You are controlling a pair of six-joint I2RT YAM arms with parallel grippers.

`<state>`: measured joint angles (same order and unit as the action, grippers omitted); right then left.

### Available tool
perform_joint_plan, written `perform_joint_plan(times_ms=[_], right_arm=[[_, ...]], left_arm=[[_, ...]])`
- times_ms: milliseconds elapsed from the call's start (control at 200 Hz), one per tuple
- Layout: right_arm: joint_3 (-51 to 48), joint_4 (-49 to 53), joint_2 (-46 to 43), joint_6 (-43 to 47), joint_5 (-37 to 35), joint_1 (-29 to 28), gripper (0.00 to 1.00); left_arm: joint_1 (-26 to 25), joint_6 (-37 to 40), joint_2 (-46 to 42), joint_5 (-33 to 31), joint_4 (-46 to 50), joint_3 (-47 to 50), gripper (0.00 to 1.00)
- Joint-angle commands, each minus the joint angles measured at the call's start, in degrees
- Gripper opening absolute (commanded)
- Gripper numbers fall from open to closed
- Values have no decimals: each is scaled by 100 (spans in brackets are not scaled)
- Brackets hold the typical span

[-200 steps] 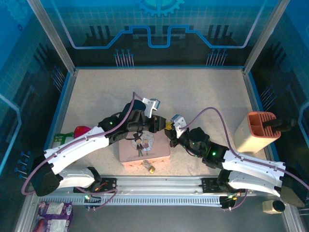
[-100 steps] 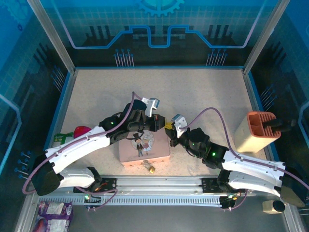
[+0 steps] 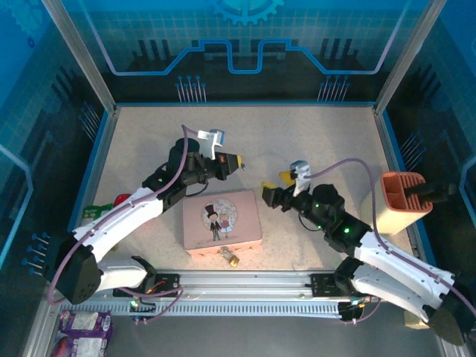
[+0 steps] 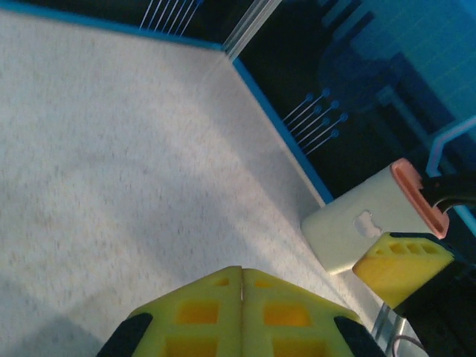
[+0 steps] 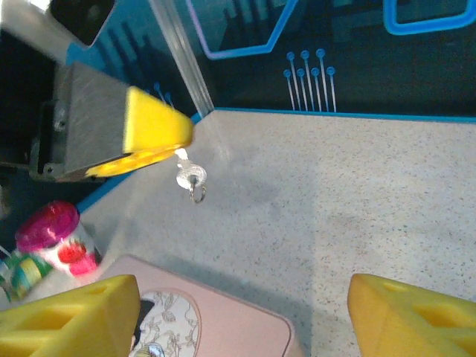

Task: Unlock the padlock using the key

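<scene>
On my overhead feed a red-capped container [image 3: 123, 201] sits at the far left edge of the table [image 3: 320, 141]. Next over, the left gripper [image 3: 238, 160] hangs above the table beyond the far side of the pink tin [image 3: 222, 222], with its yellow pads pressed together. Through the right wrist camera I can see the key [image 5: 190, 177] pinched at the tip of those pads, its head and small ring dangling below, clear of the table. The tin lies flat near the front. The padlock [image 3: 231, 258] lies on the table just beside the tin's near edge, well apart from the key. The right gripper [image 3: 276, 187] hovers off the tin's far right corner, jaws spread wide with nothing between them. A beige box [image 3: 393, 202] with an orange top stands at the far right.
</scene>
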<state>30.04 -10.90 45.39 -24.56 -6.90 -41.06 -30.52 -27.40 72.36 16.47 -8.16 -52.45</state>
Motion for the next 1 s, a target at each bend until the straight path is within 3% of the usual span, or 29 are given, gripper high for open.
perform_joint_plan(times_ms=[0, 190, 340, 560, 996], right_arm=[[17, -392, -62, -1368, 1511, 630, 74], [2, -1427, 442, -2671, 2543, 1208, 72], [-54, -2174, 635, -3016, 2756, 1214, 70], [-357, -2900, 559, -3041, 2774, 1216, 64], [-258, -3302, 823, -2900, 3030, 1070, 44]], left_arm=[[164, 652, 173, 1111, -1470, 171, 0], [218, 577, 542, 2187, -2815, 286, 0], [213, 170, 777, 2569, -3819, 450, 0], [214, 51, 808, 2686, -3929, 506, 0], [180, -512, 850, 2915, -4437, 638, 0]])
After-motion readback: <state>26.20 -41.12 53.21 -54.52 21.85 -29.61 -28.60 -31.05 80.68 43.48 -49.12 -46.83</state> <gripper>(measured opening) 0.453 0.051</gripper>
